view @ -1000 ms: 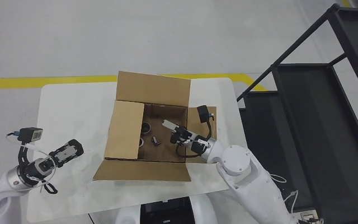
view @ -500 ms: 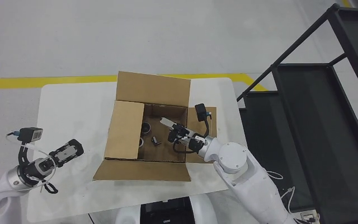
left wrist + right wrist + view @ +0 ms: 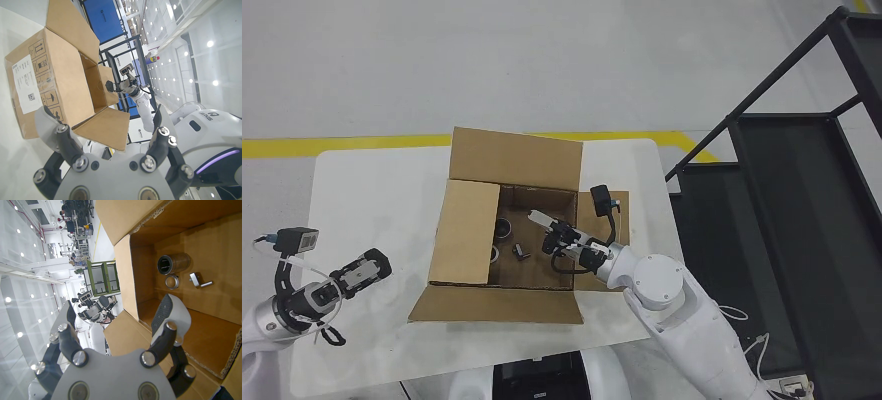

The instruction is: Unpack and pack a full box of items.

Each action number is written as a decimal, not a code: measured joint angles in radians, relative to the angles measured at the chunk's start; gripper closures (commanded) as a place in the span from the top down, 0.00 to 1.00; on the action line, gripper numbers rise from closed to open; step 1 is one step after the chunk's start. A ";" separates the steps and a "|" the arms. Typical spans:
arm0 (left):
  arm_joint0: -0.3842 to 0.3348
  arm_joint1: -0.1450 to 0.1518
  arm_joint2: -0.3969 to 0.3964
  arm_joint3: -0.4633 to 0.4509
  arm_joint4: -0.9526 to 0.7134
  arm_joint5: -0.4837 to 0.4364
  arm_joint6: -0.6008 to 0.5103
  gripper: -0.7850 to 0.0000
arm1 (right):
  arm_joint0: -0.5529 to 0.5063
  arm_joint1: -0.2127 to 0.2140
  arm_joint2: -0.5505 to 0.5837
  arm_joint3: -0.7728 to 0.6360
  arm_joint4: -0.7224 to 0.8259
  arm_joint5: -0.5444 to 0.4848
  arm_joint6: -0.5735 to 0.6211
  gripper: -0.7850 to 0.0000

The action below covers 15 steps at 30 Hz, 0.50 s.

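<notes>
A: Top view: right gripper (image 3: 545,228) edges toward 9 o'clock over the box (image 3: 467,235), then stalls. Left gripper (image 3: 370,265) sits unmoved at the table's (image 3: 362,190) 8 o'clock.
B: Left wrist view?
A: Jaws apart, empty, box near.
B: Right wrist view?
A: Jaws apart, empty, above bearing (image 3: 174,262), ring (image 3: 172,281) and bracket (image 3: 198,282) on the box floor. Likely lining up a pick.
</notes>
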 measured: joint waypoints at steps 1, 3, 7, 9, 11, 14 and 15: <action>0.000 0.000 0.000 0.000 0.000 0.000 0.000 1.00 | 0.000 0.000 0.000 0.000 0.000 0.000 0.000 1.00; 0.000 0.000 0.000 0.000 0.000 0.000 0.000 1.00 | 0.000 0.000 0.000 0.000 0.000 0.000 0.000 1.00; 0.000 0.000 0.000 0.000 0.000 0.000 0.000 1.00 | 0.012 -0.001 -0.008 0.007 -0.002 0.001 0.006 1.00; 0.000 0.000 0.000 0.000 0.000 0.000 0.000 1.00 | 0.050 -0.004 -0.023 0.034 -0.012 0.027 0.010 1.00; 0.000 0.000 0.000 0.000 0.000 0.000 0.000 1.00 | 0.100 -0.010 -0.049 0.071 -0.013 0.064 0.013 1.00; 0.000 0.000 0.000 0.000 0.000 0.000 0.000 1.00 | 0.178 -0.021 -0.094 0.124 -0.007 0.094 0.015 1.00; 0.000 0.000 0.000 0.000 0.000 0.000 0.000 1.00 | 0.200 -0.025 -0.107 0.139 -0.007 0.102 0.012 1.00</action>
